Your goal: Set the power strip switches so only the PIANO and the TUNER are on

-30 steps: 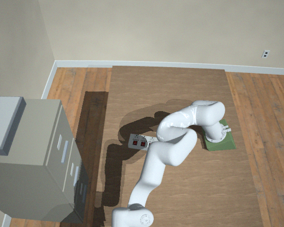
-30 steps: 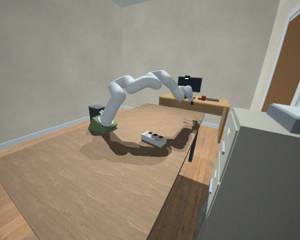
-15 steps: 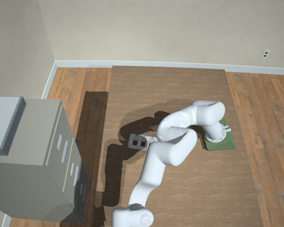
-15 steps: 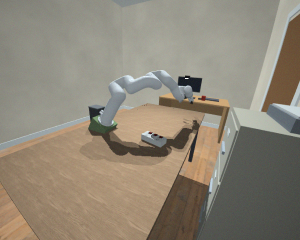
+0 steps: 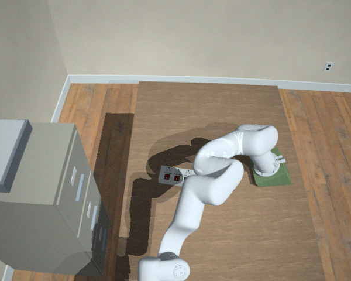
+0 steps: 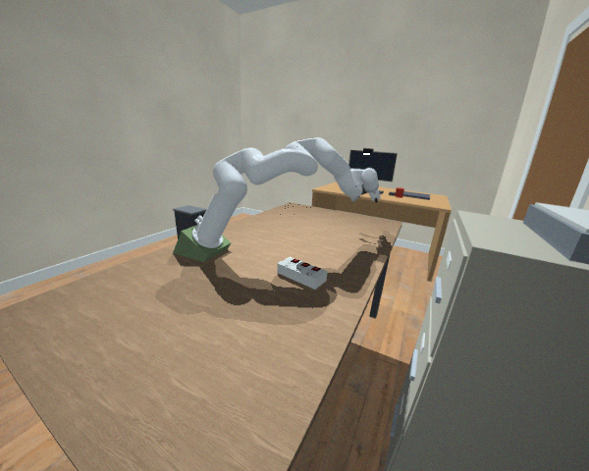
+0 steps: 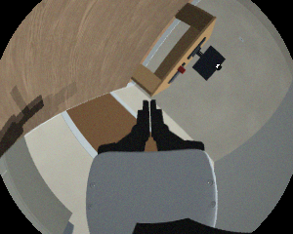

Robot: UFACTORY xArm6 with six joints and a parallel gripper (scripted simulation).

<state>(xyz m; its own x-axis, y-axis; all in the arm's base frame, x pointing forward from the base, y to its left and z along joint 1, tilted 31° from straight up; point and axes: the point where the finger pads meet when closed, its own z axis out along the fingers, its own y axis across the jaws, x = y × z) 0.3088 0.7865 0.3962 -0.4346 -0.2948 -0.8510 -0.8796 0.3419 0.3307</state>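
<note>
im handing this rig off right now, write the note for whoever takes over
Gripper: shut, the fingers pressed together with nothing between them, held high in the air over the table near its edge, well away from the work.
Power strip: lying flat on the table, right way up, between the arm's green base and the table edge near the filing cabinet.
Switches: three red ones show in the exterior view; the labels and on/off positions are too small to read.
Done: no contact with the strip is visible.
Left: bring the fingers down over the strip, read the labels, and press so only PIANO and TUNER are on.
</note>
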